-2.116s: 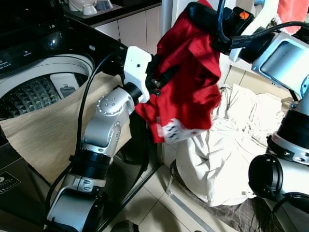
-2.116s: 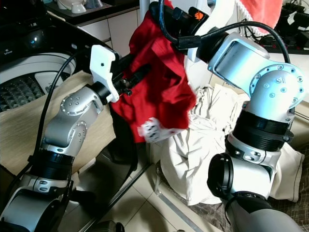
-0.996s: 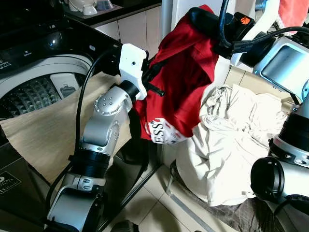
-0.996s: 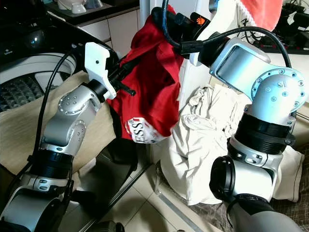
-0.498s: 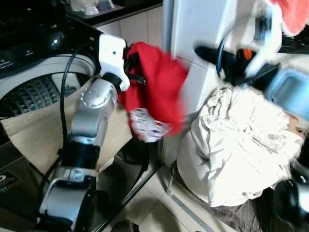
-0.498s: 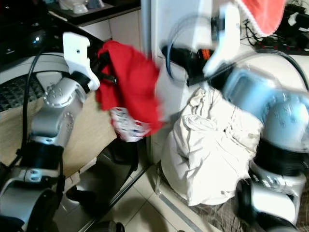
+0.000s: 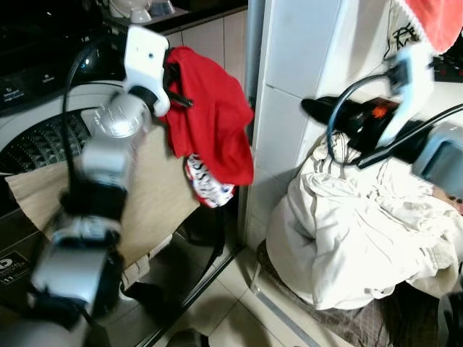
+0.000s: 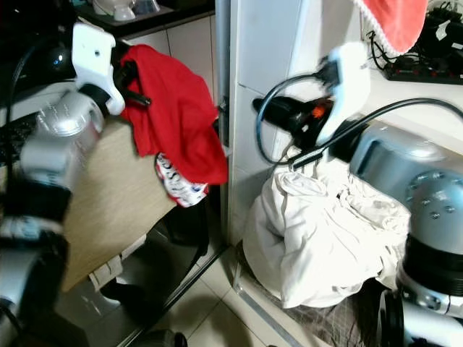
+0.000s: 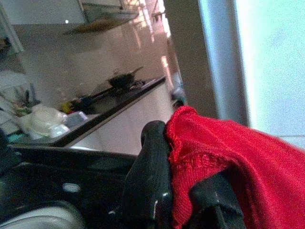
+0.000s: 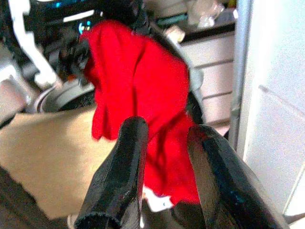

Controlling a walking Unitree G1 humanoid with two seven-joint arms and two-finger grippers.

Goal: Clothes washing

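Pile of white laundry (image 7: 362, 238) sits on dark seat nearest, R gripper (image 8: 278, 110) above it w/ fingers apart, holding nothing. L gripper (image 7: 177, 85) fingers clamped on red garment (image 7: 210, 123), which hangs over washing machine (image 7: 43, 123) edge beside beige cloth (image 7: 145, 195), counter (image 7: 181, 14) beyond

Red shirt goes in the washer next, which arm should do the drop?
Left. The left gripper is clamped on the red shirt and holds it beside the washer drum. The right gripper is open, apart from the shirt, above the white laundry pile.
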